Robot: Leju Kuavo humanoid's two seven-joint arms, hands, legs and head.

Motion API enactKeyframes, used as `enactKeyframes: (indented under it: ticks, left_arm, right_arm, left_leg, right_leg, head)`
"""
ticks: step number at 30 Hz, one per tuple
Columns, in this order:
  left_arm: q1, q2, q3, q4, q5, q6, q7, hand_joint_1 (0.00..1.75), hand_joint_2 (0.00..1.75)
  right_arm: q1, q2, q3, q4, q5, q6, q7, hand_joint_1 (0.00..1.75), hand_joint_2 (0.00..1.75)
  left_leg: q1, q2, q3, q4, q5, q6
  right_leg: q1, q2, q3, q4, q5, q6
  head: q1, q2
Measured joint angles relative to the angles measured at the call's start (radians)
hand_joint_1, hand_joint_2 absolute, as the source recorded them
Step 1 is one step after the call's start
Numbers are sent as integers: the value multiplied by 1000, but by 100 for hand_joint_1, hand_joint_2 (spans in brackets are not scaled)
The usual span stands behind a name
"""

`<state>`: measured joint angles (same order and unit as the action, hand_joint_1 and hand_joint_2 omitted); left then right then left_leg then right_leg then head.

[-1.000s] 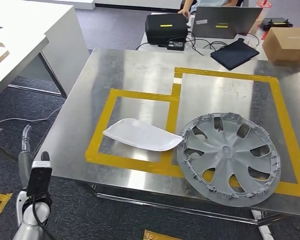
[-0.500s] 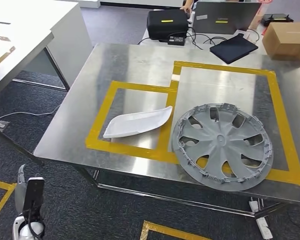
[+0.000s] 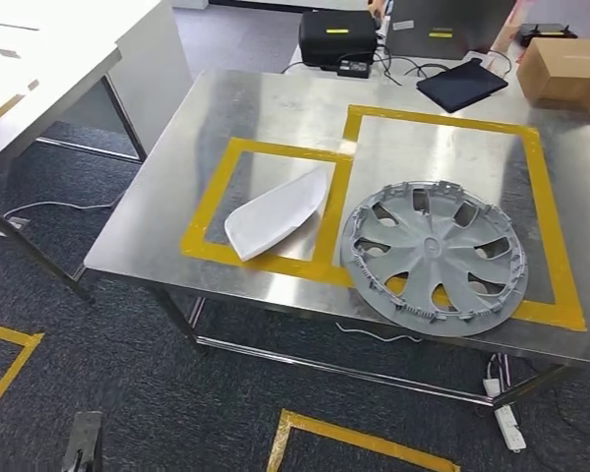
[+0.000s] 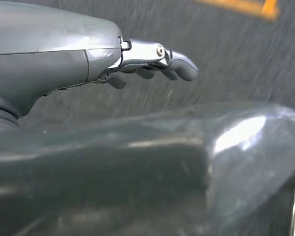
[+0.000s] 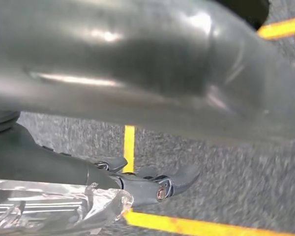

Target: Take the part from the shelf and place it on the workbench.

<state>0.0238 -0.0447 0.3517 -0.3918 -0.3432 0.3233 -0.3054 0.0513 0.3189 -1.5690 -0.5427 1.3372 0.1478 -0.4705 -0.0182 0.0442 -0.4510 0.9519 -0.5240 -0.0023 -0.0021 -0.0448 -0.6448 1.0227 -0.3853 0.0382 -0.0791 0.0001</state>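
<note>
Two parts on the steel workbench (image 3: 173,187), white part (image 3: 275,213) beside grey wheel cover (image 3: 435,259), left hand (image 4: 153,61) and right hand (image 5: 153,184) both empty, fingers extended.

On the workbench (image 3: 203,147) lie one white part (image 3: 275,212) near the front edge and one grey wheel cover (image 3: 435,258) by the front right corner. Two yellow tape boxes (image 3: 426,120) are stuck on top. Past the far edge sit one black case (image 3: 336,37), one cardboard box (image 3: 563,71) and one dark pad (image 3: 462,85).

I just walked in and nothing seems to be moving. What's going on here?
Nothing is being handled right now. A white part and a grey wheel cover lie on the steel workbench, each over yellow tape outlines. The left hand and right hand hang over the carpet, fingers extended, holding nothing.
</note>
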Motion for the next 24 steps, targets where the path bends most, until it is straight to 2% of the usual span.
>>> enactKeyframes:
  ticks: [1, 2, 3, 4, 6, 7, 8, 9, 10, 11, 12, 13, 14, 16, 17, 18, 19, 21, 22, 23, 24]
  left_arm:
    - [5, 1, 6, 14, 0, -22, -2, 0, 0]
    - [11, 1, 11, 25, 0, -36, -3, 0, 0]
    - [15, 1, 16, 34, 0, -44, -3, 0, 0]
    - [17, 1, 20, 40, 0, -49, -3, 0, 0]
    - [18, 1, 25, 50, -1, -54, -3, 0, 0]
    - [18, 1, 28, 55, -2, -58, -3, 0, 0]
    - [19, 1, 29, 60, -7, -66, -4, 0, 0]
    - [21, 1, 31, 63, -18, -79, -8, 0, 0]
    - [22, 1, 31, 66, -33, -96, -14, 0, 0]
    - [23, 0, 29, 67, -54, -117, -26, 0, 0]
    - [23, -1, 25, 68, -81, -137, -41, 0, 0]
    - [23, -2, 15, 69, -118, -154, -60, 0, 0]
    - [23, -4, -1, 71, -163, -170, -81, 0, 0]
    - [25, -6, -48, 83, -250, -198, -113, 0, 0]
    - [25, -7, -73, 93, -280, -208, -120, 0, 0]
    - [24, -9, -97, 105, -299, -214, -117, 0, 0]
    - [23, -10, -117, 116, -310, -213, -108, 0, 0]
    - [20, -12, -143, 134, -315, -200, -88, 0, 0]
    - [18, -12, -152, 141, -316, -194, -83, 0, 0]
    - [18, -12, -158, 147, -315, -191, -78, 0, 0]
    - [18, -11, -163, 152, -315, -189, -74, 0, 0]
  right_arm:
    - [0, 0, 0, -2, 8, 4, -4, 0, 0]
    - [-1, -1, 0, -5, 14, 7, -6, 0, 0]
    - [-1, -1, 0, -7, 17, 9, -8, 0, 0]
    - [-1, -2, 0, -9, 19, 10, -9, 0, 0]
    - [-1, -2, 0, -12, 21, 11, -10, 0, 0]
    - [-2, -2, 0, -13, 21, 11, -11, 0, 0]
    - [-3, -2, 0, -15, 24, 11, -12, 0, 0]
    - [-3, -2, 0, -16, 30, 12, -15, 0, 0]
    - [-4, -2, 0, -19, 39, 14, -19, 0, 0]
    - [-5, -2, 0, -22, 51, 16, -24, 0, 0]
    - [-6, -2, 0, -25, 63, 19, -29, 0, 0]
    - [-8, -2, 0, -27, 78, 21, -35, 0, 0]
    - [-10, -2, 0, -28, 95, 21, -41, 0, 0]
    - [-13, -1, 0, -28, 135, 21, -51, 0, 0]
    - [-14, 0, 0, -28, 157, 18, -52, 0, 0]
    - [-15, 1, 0, -27, 179, 13, -49, 0, 0]
    - [-16, 2, 0, -26, 199, 6, -43, 0, 0]
    - [-15, 2, 0, -21, 223, -10, -28, 0, 0]
    - [-14, 2, 0, -18, 228, -16, -22, 0, 0]
    - [-14, 2, 0, -16, 231, -22, -19, 0, 0]
    - [-14, 2, 0, -13, 232, -26, -18, 0, 0]
  left_leg:
    - [0, -8, -7, -1, 10, 6]
    - [0, -15, -15, -3, 21, 13]
    - [2, -22, -24, -4, 33, 20]
    - [3, -30, -35, -5, 45, 26]
    - [0, -47, -61, -4, 66, 32]
    - [-1, -56, -74, -3, 77, 33]
    - [-2, -66, -87, -2, 87, 32]
    - [-3, -77, -98, -1, 97, 31]
    - [-4, -88, -109, 1, 106, 29]
    - [-4, -99, -119, 4, 114, 27]
    - [-5, -108, -127, 7, 121, 23]
    - [-5, -116, -134, 10, 127, 19]
    - [-4, -123, -139, 11, 132, 15]
    - [-2, -138, -146, 11, 143, 5]
    - [-3, -136, -151, 18, 138, -1]
    - [-2, -124, -163, 41, 119, -8]
    - [0, -105, -182, 84, 86, -15]
    - [10, -69, -235, 217, 4, -33]
    - [17, -61, -253, 271, -21, -41]
    - [23, -57, -255, 296, -28, -48]
    - [30, -52, -238, 282, -17, -55]
  right_leg:
    - [-2, -6, -1, -2, 5, 5]
    - [-3, -3, -7, 6, -5, 11]
    - [-4, 6, -18, 33, -32, 16]
    - [-4, 19, -36, 84, -75, 19]
    - [-3, 38, -72, 217, -166, 21]
    - [-2, 40, -76, 263, -192, 20]
    - [-1, 42, -61, 271, -199, 18]
    - [1, 44, -23, 235, -189, 15]
    - [2, 52, 32, 167, -168, 10]
    - [3, 74, 91, 84, -155, 4]
    - [4, 93, 136, 15, -144, -3]
    - [5, 107, 161, -28, -141, -8]
    - [7, 113, 170, -47, -143, -13]
    - [8, 91, 168, -49, -131, -23]
    - [5, 81, 165, -51, -124, -28]
    - [1, 69, 162, -53, -117, -32]
    - [-3, 57, 158, -55, -111, -35]
    - [-5, 33, 148, -55, -104, -35]
    - [-6, 18, 144, -54, -102, -32]
    - [-9, 3, 141, -54, -100, -29]
    - [-12, -11, 139, -53, -99, -25]
  head:
    - [0, 0]
    - [1, 0]
    - [4, 0]
    - [6, 0]
    - [12, 0]
    - [12, 0]
    - [13, 0]
    - [12, 0]
    - [12, 0]
    - [13, 0]
    - [12, 0]
    - [12, 0]
    - [11, 0]
    - [12, 0]
    - [11, 0]
    - [8, 0]
    - [5, 0]
    - [-2, 0]
    - [-2, 0]
    - [-2, 0]
    - [-3, 0]
